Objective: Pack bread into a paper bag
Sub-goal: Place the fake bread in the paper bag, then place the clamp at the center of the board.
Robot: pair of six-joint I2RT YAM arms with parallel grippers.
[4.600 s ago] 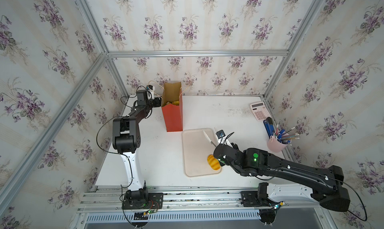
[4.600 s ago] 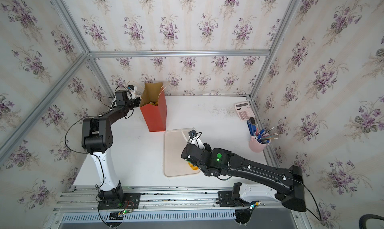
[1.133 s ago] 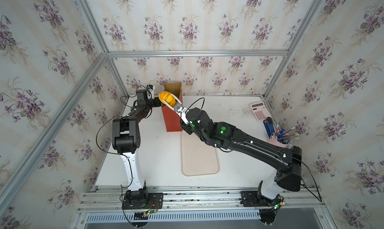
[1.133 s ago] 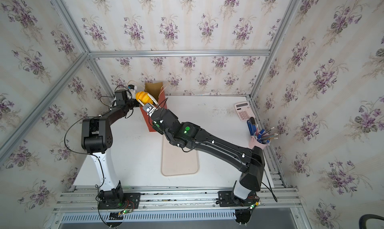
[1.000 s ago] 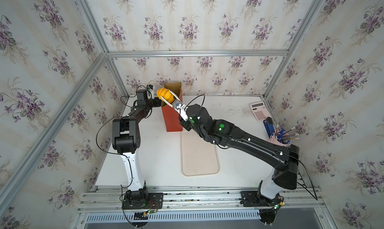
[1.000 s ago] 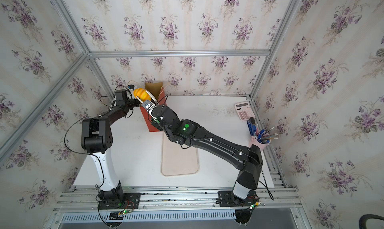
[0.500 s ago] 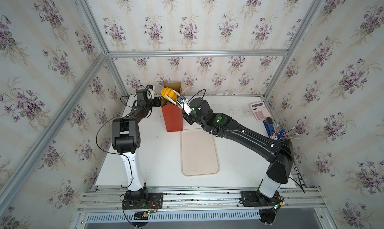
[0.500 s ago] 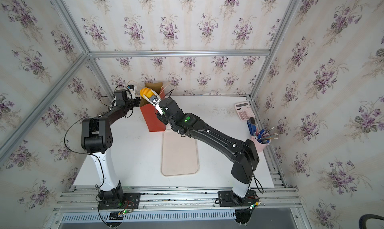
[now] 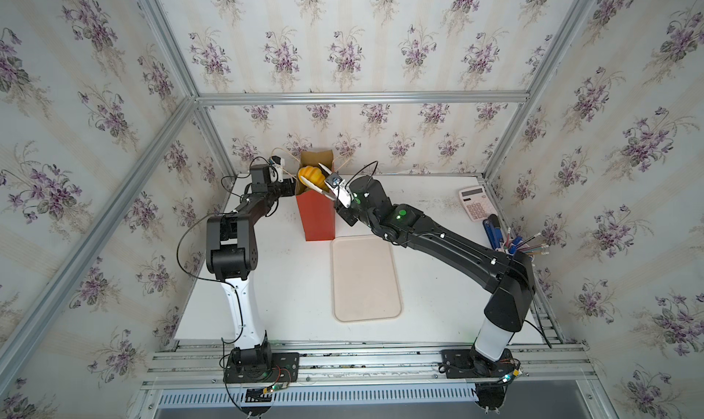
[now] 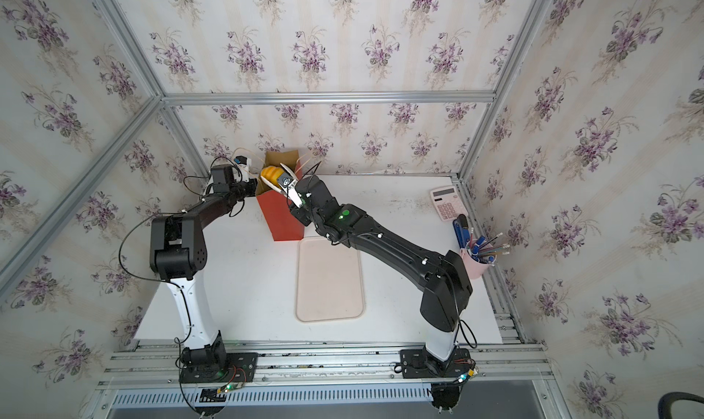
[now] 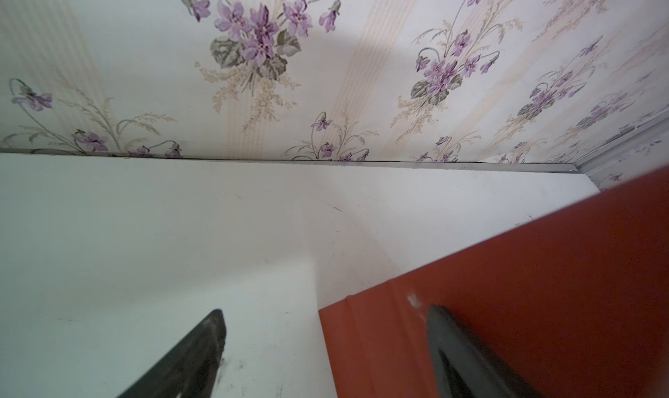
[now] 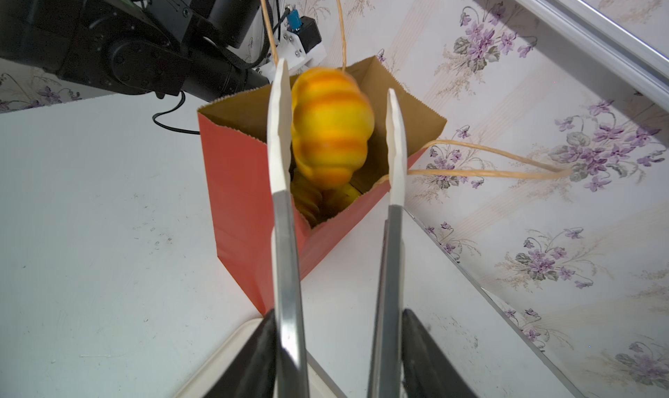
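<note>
- Directly beneath the right end effector (image 9: 314,174), in both top views, the paper bag (image 9: 318,215) stands on the surface (image 9: 289,283), so the yellow roll (image 9: 308,172) between its fingers should drop straight in.
- Left wrist view: the left end effector (image 11: 325,311), jaws apart, straddles the bag's corner, probably bracing it upright.
- Right wrist view: the jaws gape wider than the blurred roll, and other loaves (image 12: 307,197) lie below it, inside the bag.

legible text: none in any view
calculator (image 9: 477,204), far right: key marks and display too small to read
pens (image 10: 489,247) in pink cup (image 10: 475,269), right edge: print too small to tell
paper bag (image 9: 318,219), far left: red face, nothing readable
</note>
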